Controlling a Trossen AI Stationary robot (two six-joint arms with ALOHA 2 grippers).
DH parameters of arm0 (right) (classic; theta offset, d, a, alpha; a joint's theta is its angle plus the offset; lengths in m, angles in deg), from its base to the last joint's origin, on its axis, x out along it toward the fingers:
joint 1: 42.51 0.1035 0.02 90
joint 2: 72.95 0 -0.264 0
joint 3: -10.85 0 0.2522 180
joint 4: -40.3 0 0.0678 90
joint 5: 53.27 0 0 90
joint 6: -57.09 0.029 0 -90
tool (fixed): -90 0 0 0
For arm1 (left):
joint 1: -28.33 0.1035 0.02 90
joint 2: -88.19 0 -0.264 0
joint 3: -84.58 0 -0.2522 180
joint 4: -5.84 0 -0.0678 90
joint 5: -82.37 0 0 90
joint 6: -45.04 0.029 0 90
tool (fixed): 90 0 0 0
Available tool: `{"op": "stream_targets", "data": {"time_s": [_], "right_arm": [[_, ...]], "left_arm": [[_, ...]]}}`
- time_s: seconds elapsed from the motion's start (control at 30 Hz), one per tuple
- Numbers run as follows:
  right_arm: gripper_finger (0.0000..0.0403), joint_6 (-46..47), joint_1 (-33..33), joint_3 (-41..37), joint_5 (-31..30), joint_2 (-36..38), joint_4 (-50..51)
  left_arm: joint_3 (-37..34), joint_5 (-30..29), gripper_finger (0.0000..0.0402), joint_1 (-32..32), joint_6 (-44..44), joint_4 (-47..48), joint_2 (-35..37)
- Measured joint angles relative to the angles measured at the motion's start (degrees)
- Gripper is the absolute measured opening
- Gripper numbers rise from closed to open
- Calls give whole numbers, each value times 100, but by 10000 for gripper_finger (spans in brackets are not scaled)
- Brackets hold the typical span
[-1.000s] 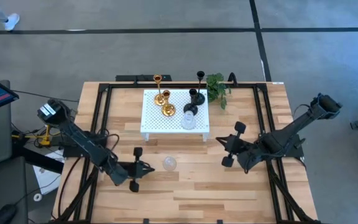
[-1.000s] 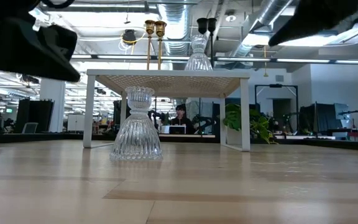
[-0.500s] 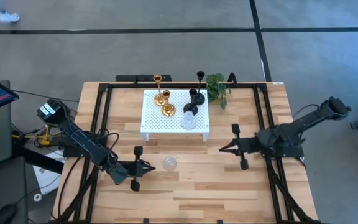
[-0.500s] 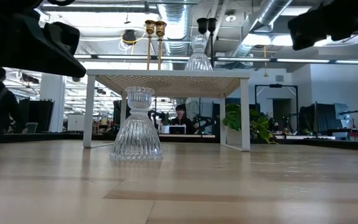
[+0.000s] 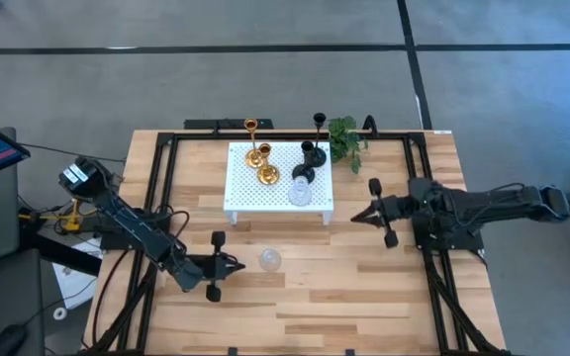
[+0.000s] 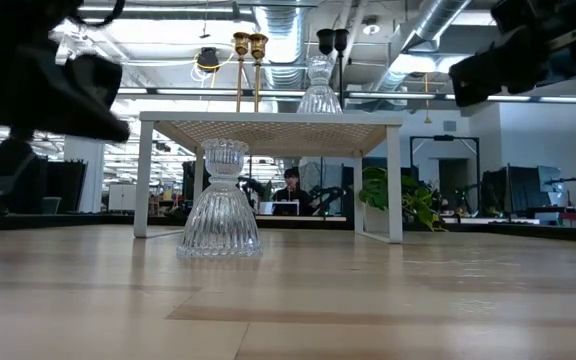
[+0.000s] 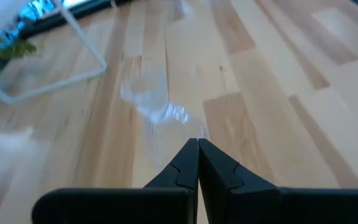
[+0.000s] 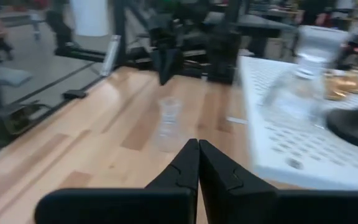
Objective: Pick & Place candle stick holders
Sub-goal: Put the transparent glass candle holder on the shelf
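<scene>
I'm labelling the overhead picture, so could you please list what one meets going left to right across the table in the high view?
Left pincer → clear glass holder on the bare table → white perforated stand → green plant → right pincer.

Stand [image 5: 265, 193]: white, perforated
Holders: gold [image 5: 258, 156], black [image 5: 312, 154], ribbed clear glass [image 6: 219, 203]
Plant [image 5: 344, 138]: green
Table [image 5: 344, 297]: pale wood
</scene>
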Motion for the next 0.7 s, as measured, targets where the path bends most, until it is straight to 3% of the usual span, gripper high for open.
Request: {"op": "stream_targets", "data": {"time_s": [0.33, 0.7], "right_arm": [[0, 155, -831, -33, -9, 338, 191], [0, 171, -1346, -33, -15, 187, 279]], "left_arm": [[-1373, -127, 6, 0, -75, -2570, 0], [-1687, -11, 7, 107, 113, -2846, 0]]}}
